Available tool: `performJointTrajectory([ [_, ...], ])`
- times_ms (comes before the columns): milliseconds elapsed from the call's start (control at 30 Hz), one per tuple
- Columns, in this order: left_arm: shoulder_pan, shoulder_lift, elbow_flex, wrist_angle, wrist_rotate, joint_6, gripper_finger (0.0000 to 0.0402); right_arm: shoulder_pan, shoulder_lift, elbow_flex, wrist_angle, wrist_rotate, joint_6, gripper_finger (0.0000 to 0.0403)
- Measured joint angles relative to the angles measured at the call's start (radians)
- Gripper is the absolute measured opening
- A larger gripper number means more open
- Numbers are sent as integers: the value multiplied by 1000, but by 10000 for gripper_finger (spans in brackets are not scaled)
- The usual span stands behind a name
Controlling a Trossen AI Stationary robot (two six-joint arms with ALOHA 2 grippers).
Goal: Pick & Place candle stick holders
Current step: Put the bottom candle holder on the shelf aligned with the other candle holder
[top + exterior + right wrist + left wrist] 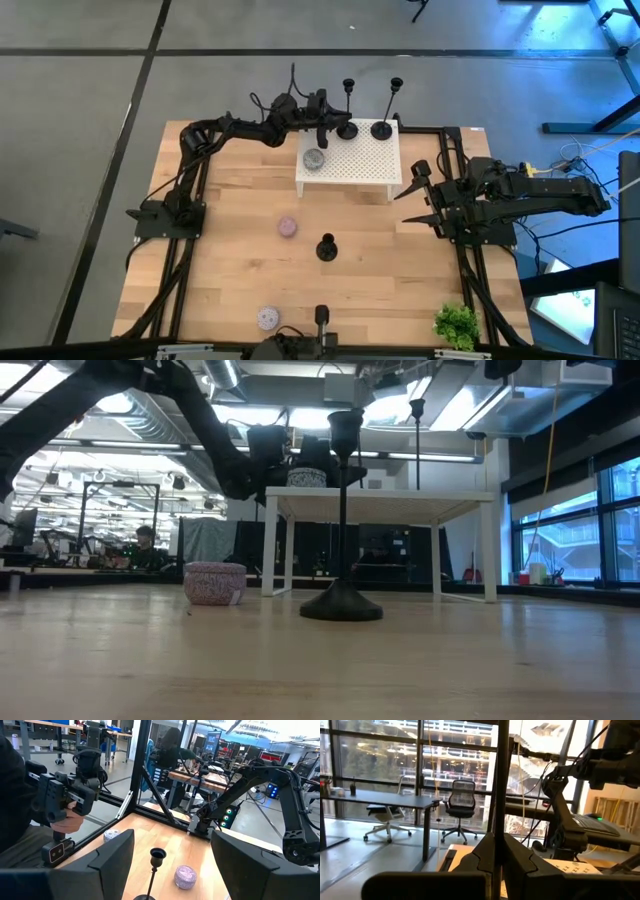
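Three black candle stick holders show. One [326,248] stands on its round base on the bare table; the low view has it in front [342,600]. A second [382,129] stands on the far edge of the white perforated stand [350,170]. My left gripper [330,124] is shut on the third [348,128], at the middle of the stand's far edge. I cannot tell whether that holder's base touches the stand. My right gripper [418,195] stands open off the stand's right end, with nothing between its fingers. My left gripper pinches the thin stem [500,815] of the candle stick holder between its two fingers [481,857]. It comes level from the table's left, with the fingers across the stem. The stem stands upright and rises well above the fingers.
A round disc [314,158] lies on the stand. A pink one [288,227] lies on the table and another [267,318] near the front edge. A green plant [457,325] sits at the front right corner. A person's hand [67,820] holds a device beyond the table.
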State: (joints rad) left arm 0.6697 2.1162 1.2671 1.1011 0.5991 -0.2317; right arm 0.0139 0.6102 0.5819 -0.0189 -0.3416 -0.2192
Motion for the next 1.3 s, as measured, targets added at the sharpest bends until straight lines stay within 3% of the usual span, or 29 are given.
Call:
performJointTrajectory([
  [533,0,0,0,-7,14,27,8,0,0,0,7,0,-5,268],
  [867,-15,-2,56,-158,28,102,8,0,5,0,8,-2,-5,268],
  [1300,-13,-3,48,-160,22,100,8,0,6,0,-12,-3,3,268],
])
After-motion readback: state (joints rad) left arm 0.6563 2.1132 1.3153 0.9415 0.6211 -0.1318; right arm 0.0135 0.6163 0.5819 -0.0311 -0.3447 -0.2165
